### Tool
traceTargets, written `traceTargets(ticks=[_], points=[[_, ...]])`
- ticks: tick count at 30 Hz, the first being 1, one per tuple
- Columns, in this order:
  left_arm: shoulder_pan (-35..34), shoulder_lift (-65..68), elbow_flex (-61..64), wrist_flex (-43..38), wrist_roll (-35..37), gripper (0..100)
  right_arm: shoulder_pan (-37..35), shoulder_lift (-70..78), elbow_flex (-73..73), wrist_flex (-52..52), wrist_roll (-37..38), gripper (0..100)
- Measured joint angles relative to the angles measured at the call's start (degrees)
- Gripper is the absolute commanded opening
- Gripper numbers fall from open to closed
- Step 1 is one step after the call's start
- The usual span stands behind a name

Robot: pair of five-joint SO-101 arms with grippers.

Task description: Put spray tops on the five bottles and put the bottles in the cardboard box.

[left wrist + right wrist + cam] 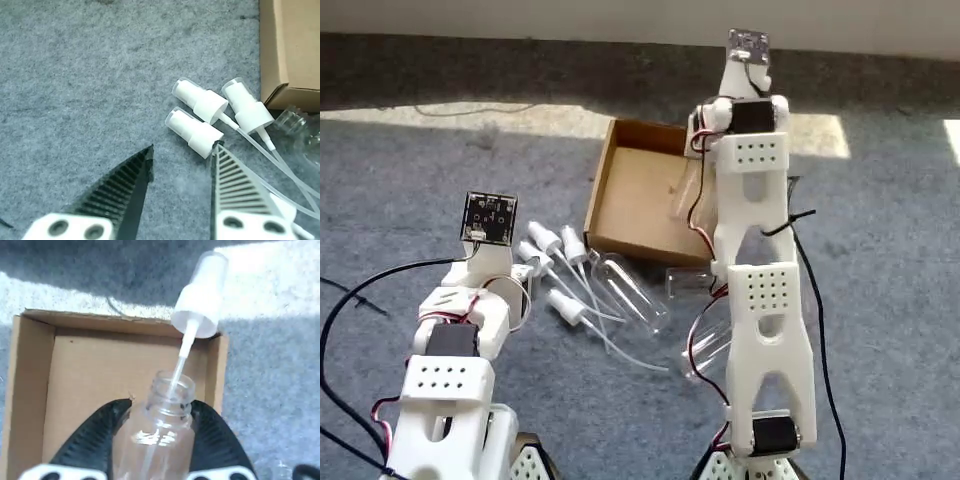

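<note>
**Item:** clear bottle (165,435), gripped round its shoulder by the right claw (162,407), which is clenched on it. The neck points away from the claw.

**Location:** held over the open cardboard box (90,370), above its bare floor. This is probably so the bottle can go straight in once it is capped.

**Fitting:** one white spray top (200,295). Its dip tube runs down through the bottle's neck, while the head rides high and tilted, well clear of the rim. It is not seated, and the tube alone seems to keep it there. It needs pressing or twisting home before this bottle counts as done, and a tilt could shed it.

**Spare stock:** loose spray tops (200,102) lie on their sides on the grey counter (75,75) just beside a corner of the box, with their tubes trailing toward the loose bottles (630,285). These bottles lie flat between the two arms, near the box's front wall.

**Left claw** (183,150): released, jaws spread and empty, low over the counter. One tip is at, or just touching, the nearest loose top, which makes that top the likely next pick.

**Progress, judged:** early, since several tops and bottles lie unpaired.
</note>
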Motion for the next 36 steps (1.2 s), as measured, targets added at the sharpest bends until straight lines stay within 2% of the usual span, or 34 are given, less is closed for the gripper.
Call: traceTargets(ticks=[9,25,31,36], points=[[0.0,0.0,0.0,0.0,0.0,18,3.1,-5.7,0.0,0.0,6.4,0.5],[0.0,0.0,0.0,0.0,0.0,18,13.1,-10.5,0.0,0.0,13.9,0.5],[0.0,0.0,0.0,0.0,0.0,18,16.5,-15.5,0.0,0.0,14.4,0.5],[0.0,0.0,0.0,0.0,0.0,18,16.3,-22.3,0.0,0.0,14.4,0.5]])
